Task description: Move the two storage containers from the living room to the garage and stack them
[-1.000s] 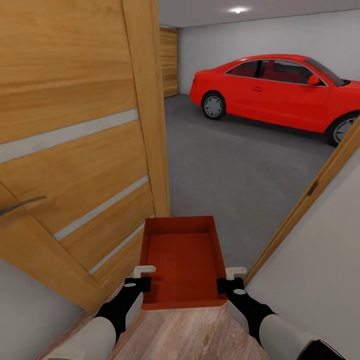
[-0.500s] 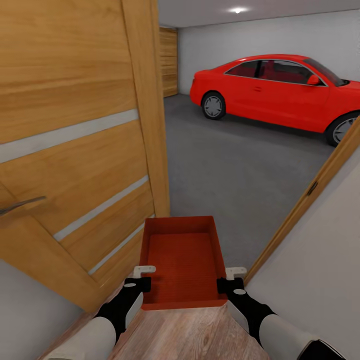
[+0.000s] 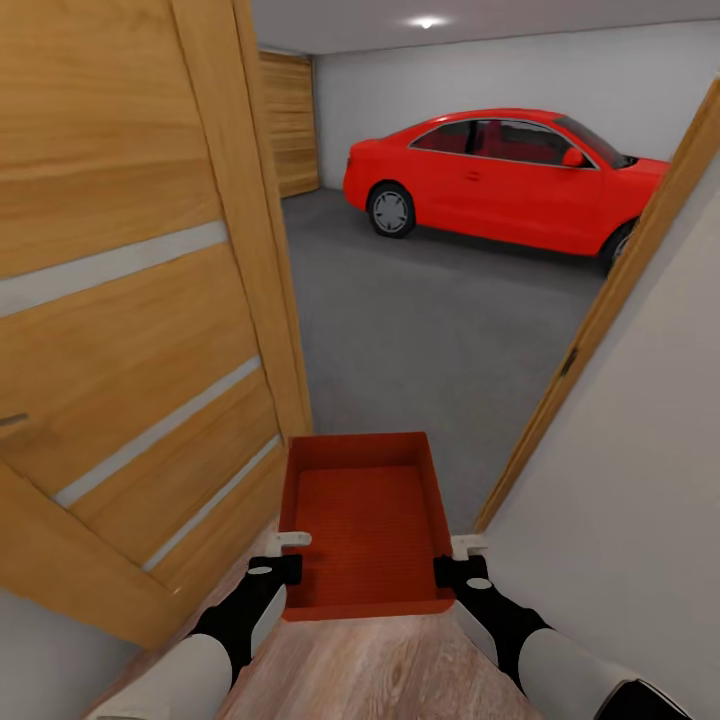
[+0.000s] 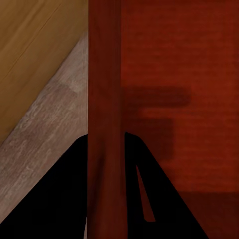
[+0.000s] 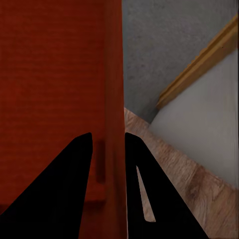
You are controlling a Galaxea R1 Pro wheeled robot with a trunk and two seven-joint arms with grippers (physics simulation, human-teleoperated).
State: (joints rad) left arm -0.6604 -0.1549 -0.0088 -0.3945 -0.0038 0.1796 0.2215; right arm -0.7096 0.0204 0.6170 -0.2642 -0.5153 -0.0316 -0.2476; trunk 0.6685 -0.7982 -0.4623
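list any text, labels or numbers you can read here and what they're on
None: no readable text shows in these views.
The storage container held by the left gripper and right gripper is plain orange-red.
The red car and the oak door show no lettering or plate.

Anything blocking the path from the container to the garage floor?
Nothing visible does. The storage container, gripped by the left gripper and right gripper, faces an open doorway; bare garage floor lies ahead. The open oak door flanks the left, and the red car sits far back.
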